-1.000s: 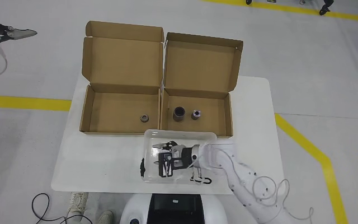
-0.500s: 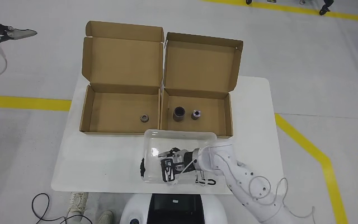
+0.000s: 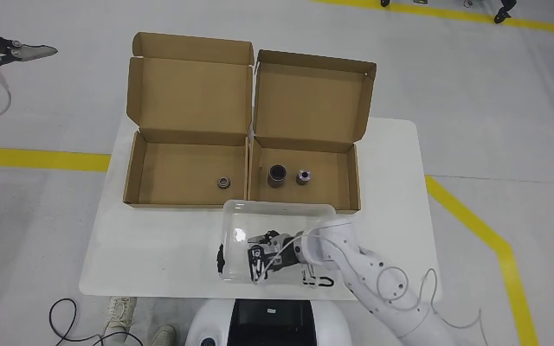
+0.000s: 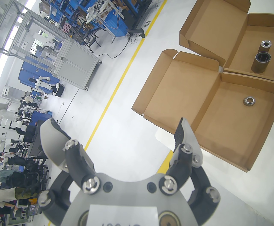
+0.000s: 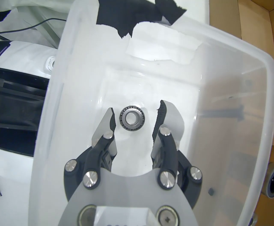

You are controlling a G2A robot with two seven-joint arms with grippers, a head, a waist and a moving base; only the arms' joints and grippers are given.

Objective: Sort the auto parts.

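Right gripper (image 5: 136,113) shifted within bin (image 5: 235,56); bearing (image 5: 132,118) between spread fingers (image 5: 106,125), seemingly untouched.

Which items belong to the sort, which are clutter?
Job: loose bearing in clear bin, right gripper open around it; left box holding sorted bearing; right box holding dark sleeve and bushing.
Lying about: torn black tape on bin; yellow floor line.

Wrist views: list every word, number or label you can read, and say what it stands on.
Left label on the left gripper: cut off at the edge, unreadable.
Right label on the right gripper: cut off, unreadable.
Bearing in the bin: marking too small to read.
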